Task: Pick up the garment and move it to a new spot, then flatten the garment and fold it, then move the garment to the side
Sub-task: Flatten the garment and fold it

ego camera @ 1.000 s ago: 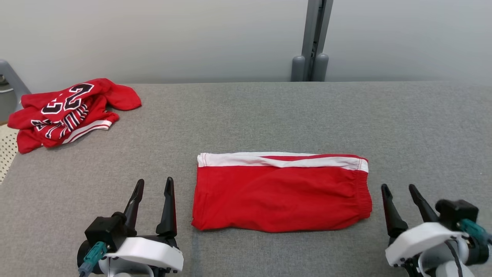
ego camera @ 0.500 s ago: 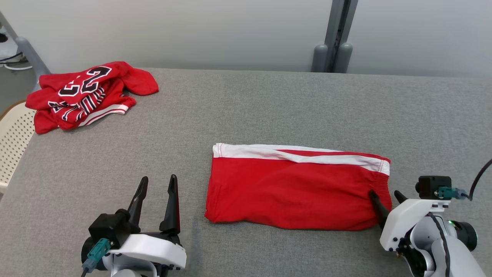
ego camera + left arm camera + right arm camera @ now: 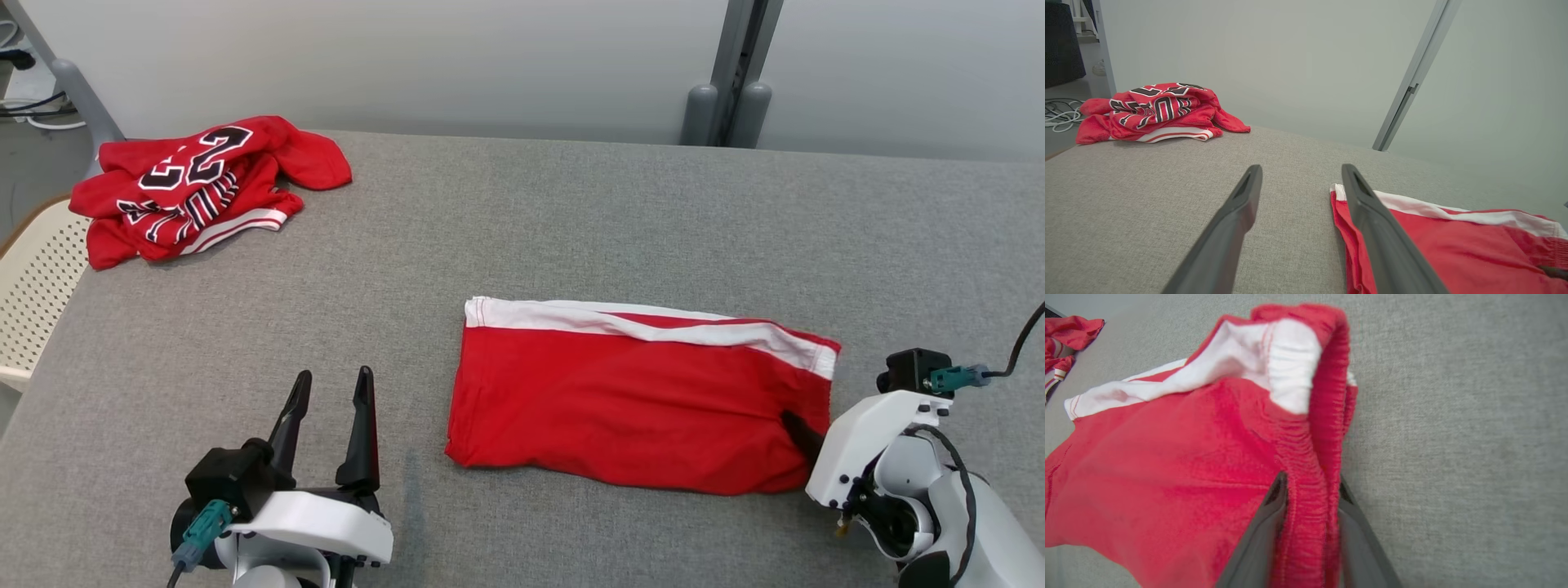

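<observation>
The garment [image 3: 637, 400], red shorts with a white side stripe, lies folded flat on the grey table [image 3: 571, 220]. My right gripper [image 3: 804, 434] is at its right end, one dark finger lying on the cloth. In the right wrist view the two fingers of that gripper [image 3: 1310, 479] pinch the elastic waistband of the garment [image 3: 1167, 457] between them, and that edge is bunched up. My left gripper [image 3: 333, 374] is held open above the table just left of the garment, touching nothing. The left wrist view shows that gripper [image 3: 1301, 167] beside the garment's [image 3: 1453, 249] left edge.
A crumpled red jersey [image 3: 196, 192] with black numbers lies at the table's far left corner. A cream perforated chair [image 3: 33, 286] stands off the left edge. A grey post [image 3: 731, 82] rises behind the table against the wall.
My right gripper moved in onto the garment's right end and closed on the waistband, bunching that edge. The head camera shifted. The left gripper stayed open and still.
</observation>
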Controlling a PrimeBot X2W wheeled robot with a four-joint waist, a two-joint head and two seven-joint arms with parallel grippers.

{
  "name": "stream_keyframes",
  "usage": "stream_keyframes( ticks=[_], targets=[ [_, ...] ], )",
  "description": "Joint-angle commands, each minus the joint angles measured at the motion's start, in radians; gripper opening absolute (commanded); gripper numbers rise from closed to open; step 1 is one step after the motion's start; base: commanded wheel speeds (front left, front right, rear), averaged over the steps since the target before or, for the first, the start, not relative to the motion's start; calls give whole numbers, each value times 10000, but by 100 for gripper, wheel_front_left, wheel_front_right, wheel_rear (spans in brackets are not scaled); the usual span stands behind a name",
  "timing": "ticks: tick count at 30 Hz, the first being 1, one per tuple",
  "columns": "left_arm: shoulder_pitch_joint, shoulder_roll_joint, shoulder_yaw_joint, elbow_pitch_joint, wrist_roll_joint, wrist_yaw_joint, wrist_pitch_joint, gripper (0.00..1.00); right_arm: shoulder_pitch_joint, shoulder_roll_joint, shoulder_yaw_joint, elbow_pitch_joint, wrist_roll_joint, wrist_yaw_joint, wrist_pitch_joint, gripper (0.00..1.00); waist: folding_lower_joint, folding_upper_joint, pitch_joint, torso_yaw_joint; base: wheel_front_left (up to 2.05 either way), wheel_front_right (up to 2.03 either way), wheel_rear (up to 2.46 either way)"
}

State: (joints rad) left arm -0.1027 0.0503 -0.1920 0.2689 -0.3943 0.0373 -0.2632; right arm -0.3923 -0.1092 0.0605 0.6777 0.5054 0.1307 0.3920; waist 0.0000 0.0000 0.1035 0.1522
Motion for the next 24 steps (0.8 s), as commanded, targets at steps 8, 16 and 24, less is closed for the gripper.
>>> stream_keyframes(
  ticks=[8,16,24],
  targets=[
    [-165,21,59,51,107,-84,-18,100,-337,-238,337,397,696,3,40,0,0,0,24,-89,0,0,0],
    [48,21,-63,98,141,-79,-18,100,-232,-1154,605,-238,1404,3,315,0,0,0,-169,-511,0,0,0],
    [124,23,-268,69,88,-72,-18,100,43,-2247,174,-731,1362,3,877,0,0,0,-308,-1000,0,0,0]
  ],
)
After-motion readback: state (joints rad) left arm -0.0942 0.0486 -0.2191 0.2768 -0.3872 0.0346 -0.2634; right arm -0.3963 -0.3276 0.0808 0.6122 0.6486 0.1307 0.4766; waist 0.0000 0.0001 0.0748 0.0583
